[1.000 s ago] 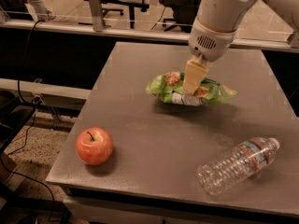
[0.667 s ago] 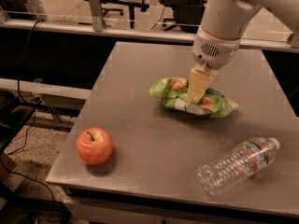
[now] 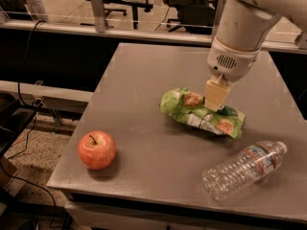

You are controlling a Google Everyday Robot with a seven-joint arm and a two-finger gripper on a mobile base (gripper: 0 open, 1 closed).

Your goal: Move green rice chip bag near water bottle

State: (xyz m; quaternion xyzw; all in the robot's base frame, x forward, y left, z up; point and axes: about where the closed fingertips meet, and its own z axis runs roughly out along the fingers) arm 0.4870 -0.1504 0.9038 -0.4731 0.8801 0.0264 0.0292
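The green rice chip bag (image 3: 192, 111) is held just above the grey table (image 3: 144, 75), right of centre, its long side running toward the lower right. My gripper (image 3: 214, 105) comes down from above on the white arm and is shut on the bag's middle. The water bottle (image 3: 244, 169) lies on its side near the table's front right, its white cap pointing to the upper right. The bag's lower right end is a short gap from the bottle's cap end.
A red apple (image 3: 97, 150) sits near the table's front left corner. Behind the table run a low ledge and a rail (image 3: 96, 25), with office chairs beyond. Cables hang on the floor at the left (image 3: 24, 128).
My gripper has moved with the bag toward the front right, closer to the bottle. The apple and the bottle have stayed in place.
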